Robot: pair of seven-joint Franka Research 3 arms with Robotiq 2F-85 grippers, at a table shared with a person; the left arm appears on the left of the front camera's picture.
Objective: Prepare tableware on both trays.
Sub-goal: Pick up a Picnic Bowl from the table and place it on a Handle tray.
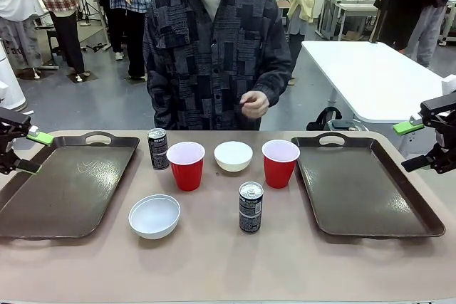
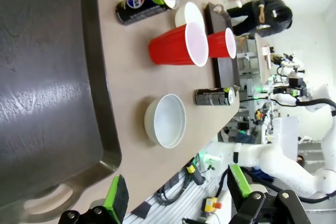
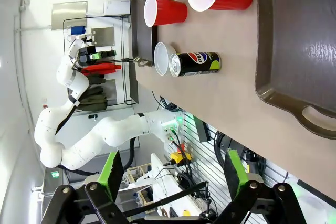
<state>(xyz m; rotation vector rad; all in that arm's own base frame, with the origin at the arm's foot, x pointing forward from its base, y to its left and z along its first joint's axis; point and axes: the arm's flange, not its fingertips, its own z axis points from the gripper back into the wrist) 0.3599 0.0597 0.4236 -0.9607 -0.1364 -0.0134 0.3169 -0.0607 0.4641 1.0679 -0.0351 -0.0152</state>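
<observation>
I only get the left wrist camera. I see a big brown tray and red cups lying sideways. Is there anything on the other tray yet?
Observer: No. The other dark brown glossy rectangular tray holds nothing; every cup, bowl and can stands on the table between the two trays.
Operator: Where's the robot's other hand?
Observer: The right hand hangs beside that tray's right edge, fingers apart, gripping nothing.
Operator: Is somebody with the robot?
Observer: Yes. A person in a dark patterned shirt stands at the middle of the table's far side.
</observation>
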